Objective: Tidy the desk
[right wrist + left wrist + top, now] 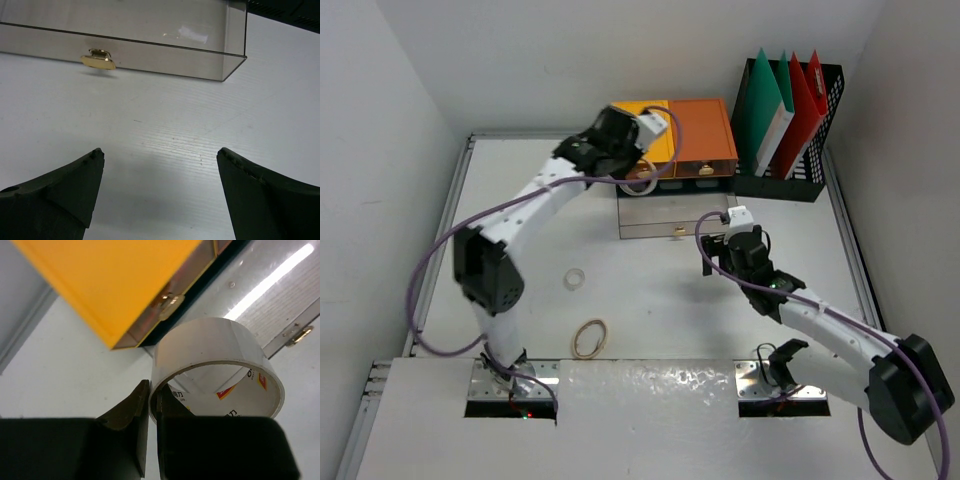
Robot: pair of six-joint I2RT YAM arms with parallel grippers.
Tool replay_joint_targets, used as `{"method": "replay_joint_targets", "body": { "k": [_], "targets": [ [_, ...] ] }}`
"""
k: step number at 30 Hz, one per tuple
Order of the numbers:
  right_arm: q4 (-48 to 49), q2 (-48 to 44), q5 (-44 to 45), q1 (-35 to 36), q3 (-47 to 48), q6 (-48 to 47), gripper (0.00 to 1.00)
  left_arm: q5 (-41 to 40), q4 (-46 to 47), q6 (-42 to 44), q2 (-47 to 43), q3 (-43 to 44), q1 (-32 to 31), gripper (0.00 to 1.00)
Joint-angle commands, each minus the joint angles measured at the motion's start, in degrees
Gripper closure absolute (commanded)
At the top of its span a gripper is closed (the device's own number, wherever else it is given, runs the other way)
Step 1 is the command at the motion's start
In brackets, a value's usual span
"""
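White table (660, 300), clear drawer (150, 50) pulled out: left gripper (151, 395) pinches tape roll (210, 350) by its wall, prob to stash it; right gripper (160, 165) wide apart, empty, nr drawer.

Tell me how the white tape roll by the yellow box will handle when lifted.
The tape roll is probably light and stiff: a hollow, undeformed ring. Pinched by one wall in the left gripper, it may swing or tilt. On edge, it would likely roll.

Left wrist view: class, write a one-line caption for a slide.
Left fingers pinch the wall of a white tape roll close to a yellow box.
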Motion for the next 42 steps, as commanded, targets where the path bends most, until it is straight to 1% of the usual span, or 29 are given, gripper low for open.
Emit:
{"method": "replay_joint_targets", "body": {
  "k": [1, 2, 4, 8, 11, 13, 17, 18, 22, 28, 30, 32, 35, 36, 37, 39, 42],
  "targets": [
    [0.03, -2.62, 2.51, -0.35, -0.78, -0.12, 0.09, -7.86, 0.18, 0.84, 7.66, 3.87, -3.31, 1.00],
    [-0.15, -3.32, 2.87, -0.35, -1.04, -0.21, 0.09, -9.35, 0.71, 1.29, 10.11, 4.66, -4.62, 1.00],
    [-0.32, -3.76, 3.31, -0.52, -1.48, -0.03, 0.09, -10.41, 2.73, 1.90, 12.15, 6.08, -5.68, 1.00],
    [-0.24, -2.80, 2.78, -0.52, -1.31, -0.21, 0.09, -14.10, 5.11, 3.05, 17.07, 6.61, -6.39, 1.00],
    [-0.32, -2.10, 3.04, -0.52, -0.87, -0.29, 0.09, -13.67, 4.93, 3.57, 18.57, 5.47, -6.57, 1.00],
    [-0.15, -1.66, 2.96, -0.52, -0.61, -0.38, 0.09, -13.84, 6.16, 3.92, 18.57, 2.92, -6.57, 1.00],
    [0.12, -0.87, 2.17, -0.44, 0.18, -0.82, 0.09, -16.12, 7.75, 4.98, 19.54, 1.16, -6.57, 1.00],
    [0.03, -0.78, 1.99, -0.52, 0.45, -1.00, 0.09, -16.13, 7.83, 5.24, 19.80, 1.24, -6.57, 0.99],
    [-0.85, -0.25, 0.94, -0.44, 1.50, -1.52, 0.08, -15.34, 7.66, 5.95, 21.12, 1.51, -6.57, 0.89],
    [-1.64, -0.60, 1.73, -0.52, 2.20, -2.23, 0.08, -14.11, 8.01, 6.65, 22.35, 1.68, -6.57, 0.87],
    [-1.64, -0.69, 1.46, -0.52, 2.56, -2.40, 0.08, -14.63, 7.84, 7.09, 22.62, 1.68, -6.57, 0.84],
    [-1.47, -0.69, 1.02, -0.44, 2.73, -2.84, 0.08, -14.81, 7.66, 7.35, 22.70, 1.77, -6.57, 0.79],
    [-1.55, -0.51, 1.29, -0.52, 2.91, -3.11, 0.08, -14.81, 7.57, 7.70, 22.62, 1.86, -6.57, 0.65],
    [-1.64, -0.34, 1.37, -0.44, 2.91, -3.19, 0.08, -14.98, 7.66, 7.97, 22.62, 1.95, -6.57, 0.55],
    [-1.82, -0.34, 1.29, -0.52, 3.00, -3.19, 0.08, -15.07, 7.75, 8.14, 22.62, 2.03, -6.57, 0.52],
    [-2.08, -0.34, 1.11, -0.44, 3.26, -3.28, 0.08, -15.69, 7.57, 8.41, 22.44, 2.65, -6.57, 0.48],
    [-2.87, -0.25, 0.24, -0.52, 4.14, -4.25, 0.08, -15.51, 5.82, 8.23, 21.92, 5.19, -6.57, 0.47]
  ]
}}
